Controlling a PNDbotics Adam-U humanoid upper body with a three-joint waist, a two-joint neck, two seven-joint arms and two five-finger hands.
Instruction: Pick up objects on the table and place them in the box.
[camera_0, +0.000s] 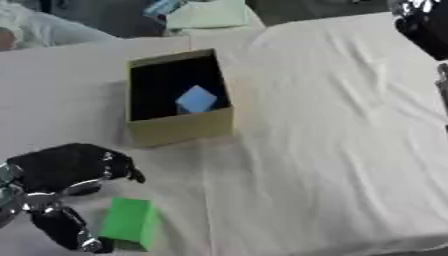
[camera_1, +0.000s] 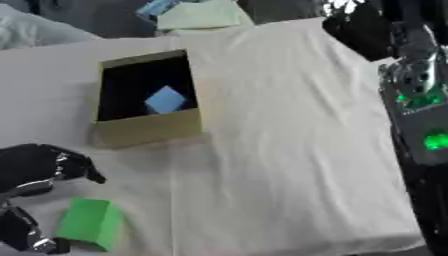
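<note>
step: I'm on the pickup, going for the green block down at 7 o'clock of the bench. Not lifted yet as far as I can see.

left robot hand: sits just beside the block at its 9 o'clock, thumb and fingers spread either side of the block's near-left corner, not closed on it. Can't tell if anything's actually touching.

right robot hand: up at 1 o'clock, dark blob mostly, can't tell how the fingers are set.

box: 11 o'clock, well apart from the block. Open top, tan cardboard walls, dark inside, with a light blue square thing already in it.

next move: I reckon close around the block, lift, carry toward 12, drop in.

materials: block looks matte, flat-faced, boxy. Bench is covered in wrinkly white cloth, so a bit soft underneath.
</note>
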